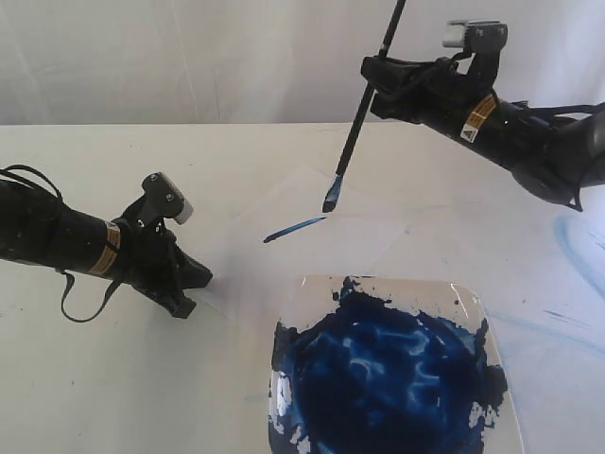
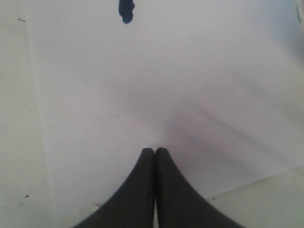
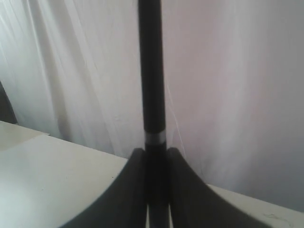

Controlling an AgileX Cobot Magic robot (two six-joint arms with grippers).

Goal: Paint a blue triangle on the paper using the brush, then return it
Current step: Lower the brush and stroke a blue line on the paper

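- Right gripper [image 1: 376, 78], upper right of the exterior frame, is clamped on the brush [image 1: 365, 112]; the handle slants steeply, its blue tip just above the paper [image 1: 378, 236]
- One short blue stroke [image 1: 294, 228] lies mid-frame on the paper, above the paint dish [image 1: 473, 303]
- Left gripper [image 2: 155, 151], fingers pressed together and holding nothing, rests on the paper's left edge

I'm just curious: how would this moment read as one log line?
right gripper: shut on brush | tip above paper | one blue stroke | left gripper: shut, on paper
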